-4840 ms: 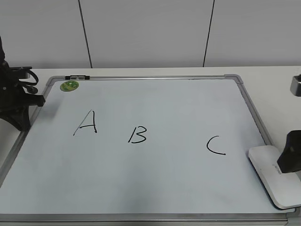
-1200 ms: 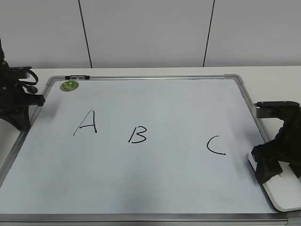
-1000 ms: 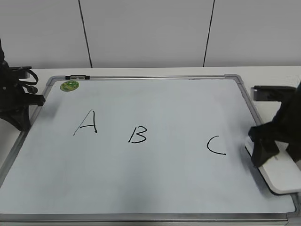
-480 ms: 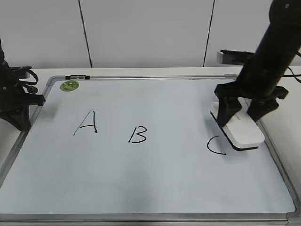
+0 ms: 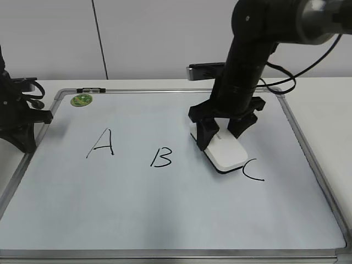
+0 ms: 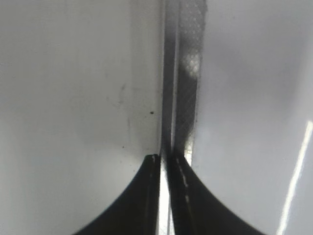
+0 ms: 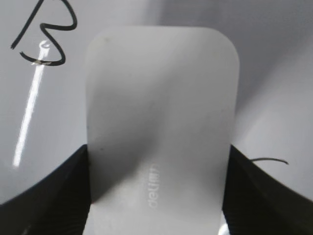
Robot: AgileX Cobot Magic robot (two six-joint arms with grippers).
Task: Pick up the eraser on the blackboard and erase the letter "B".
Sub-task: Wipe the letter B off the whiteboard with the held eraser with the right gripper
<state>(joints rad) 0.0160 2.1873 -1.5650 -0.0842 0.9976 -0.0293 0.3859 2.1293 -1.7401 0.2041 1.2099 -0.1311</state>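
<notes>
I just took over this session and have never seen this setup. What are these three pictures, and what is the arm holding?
The wide picture looks down at a slant on a large white whiteboard with a silver-grey frame, bearing black handwritten letters A, B and C, plus a small round green magnet. The other two pictures come from cameras on each arm's wrist. The right gripper is shut on a flat white rounded plastic eraser, between B and C. The left gripper, jaws together and empty, sits at the board's left frame.
</notes>
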